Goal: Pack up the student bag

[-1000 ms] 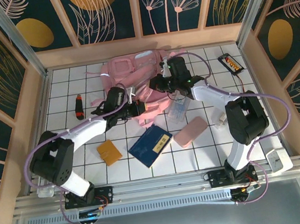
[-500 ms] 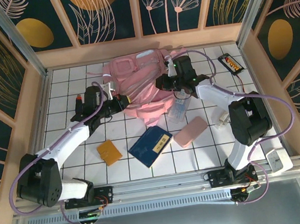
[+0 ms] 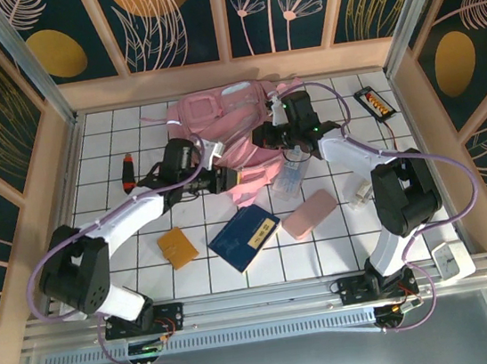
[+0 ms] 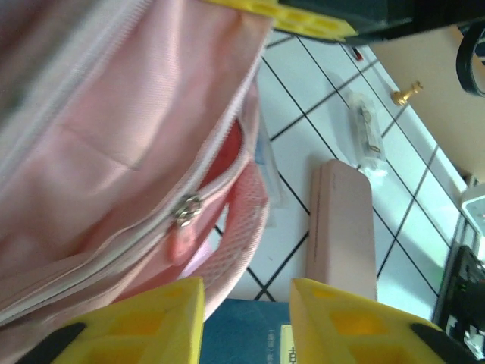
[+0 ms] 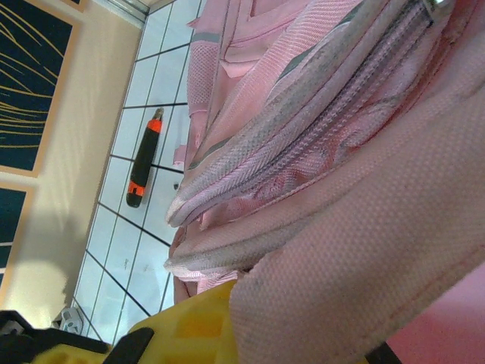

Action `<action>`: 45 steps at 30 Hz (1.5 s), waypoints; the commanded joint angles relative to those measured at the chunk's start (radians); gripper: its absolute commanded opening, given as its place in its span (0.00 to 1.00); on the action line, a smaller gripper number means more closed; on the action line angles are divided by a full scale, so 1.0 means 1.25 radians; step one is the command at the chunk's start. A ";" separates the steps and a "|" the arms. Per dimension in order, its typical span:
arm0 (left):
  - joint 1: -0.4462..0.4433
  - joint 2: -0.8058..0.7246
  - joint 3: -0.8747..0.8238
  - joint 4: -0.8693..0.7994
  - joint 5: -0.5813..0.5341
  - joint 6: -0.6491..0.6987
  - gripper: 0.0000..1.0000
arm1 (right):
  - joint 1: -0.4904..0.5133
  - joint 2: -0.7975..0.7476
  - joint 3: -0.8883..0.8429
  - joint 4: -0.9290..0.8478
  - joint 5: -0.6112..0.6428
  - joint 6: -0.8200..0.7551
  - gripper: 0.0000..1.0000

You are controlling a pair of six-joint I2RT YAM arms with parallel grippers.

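Observation:
The student bag (image 3: 223, 131), a big soft pink backpack, lies crumpled at the back middle of the tiled table. My right gripper (image 3: 266, 136) is shut on a fold of its fabric at the right side. In the right wrist view the pink cloth (image 5: 356, 227) drapes over my yellow finger (image 5: 189, 326). My left gripper (image 3: 222, 178) hangs at the bag's near edge, open and holding nothing. In the left wrist view its yellow fingers (image 4: 136, 326) frame a blue book below, with the bag's zip pull (image 4: 187, 211) and a mesh strap (image 4: 246, 220) just ahead.
A blue book (image 3: 244, 236), a flat pink case (image 3: 309, 214) and a tan notebook (image 3: 177, 246) lie in front of the bag. A clear pouch (image 3: 288, 176) sits right of the bag, a black and orange tool (image 3: 127, 172) on the left, a black device (image 3: 373, 102) at back right.
My left gripper swung away to the left, then came back to the bag's near edge, and its jaws have opened. The right gripper keeps its hold on the bag.

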 commanded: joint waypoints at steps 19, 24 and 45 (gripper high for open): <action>-0.001 0.176 0.101 -0.013 -0.091 -0.123 0.48 | 0.019 -0.032 0.038 0.036 -0.050 0.032 0.00; -0.008 0.212 0.138 -0.035 -0.080 -0.133 0.45 | 0.040 -0.031 0.062 0.041 -0.051 0.040 0.00; -0.012 0.166 0.096 0.082 0.062 -0.007 0.00 | 0.046 -0.027 0.064 0.009 -0.001 0.022 0.00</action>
